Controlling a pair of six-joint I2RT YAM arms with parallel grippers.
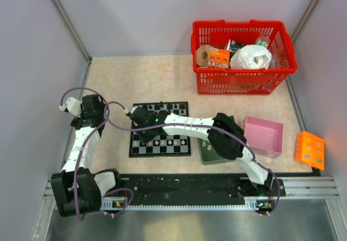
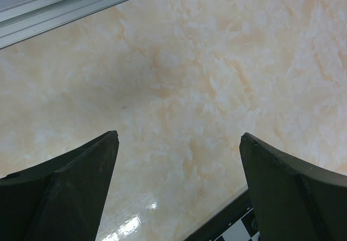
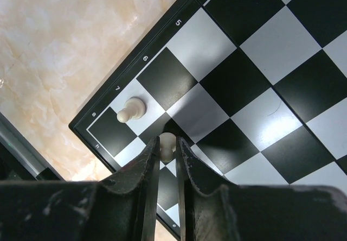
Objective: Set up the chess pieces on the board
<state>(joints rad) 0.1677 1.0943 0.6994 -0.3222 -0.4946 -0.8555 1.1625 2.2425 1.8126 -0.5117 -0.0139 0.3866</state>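
Note:
The checkered board [image 1: 179, 122] lies mid-table. Black pieces [image 1: 168, 108] stand along its far rows and whitish pieces [image 1: 169, 141] along its near rows. My right gripper [image 1: 142, 128] hovers over the board's left side. In the right wrist view the right gripper [image 3: 167, 140] is shut on a whitish pawn [image 3: 167, 148], held just above the board [image 3: 255, 83] near its corner. Another whitish pawn [image 3: 131, 109] stands on a white edge square beside it. My left gripper [image 1: 89, 111] is left of the board, open and empty [image 2: 179, 134] over bare table, with a board corner [image 2: 233, 229] just in view.
A red basket [image 1: 244, 56] of items stands at the back right. A pink box [image 1: 264, 136] and an orange box [image 1: 310, 148] sit at the right. A dark green tray [image 1: 207, 154] lies partly under the right arm. A metal rail [image 1: 190, 189] runs along the near edge.

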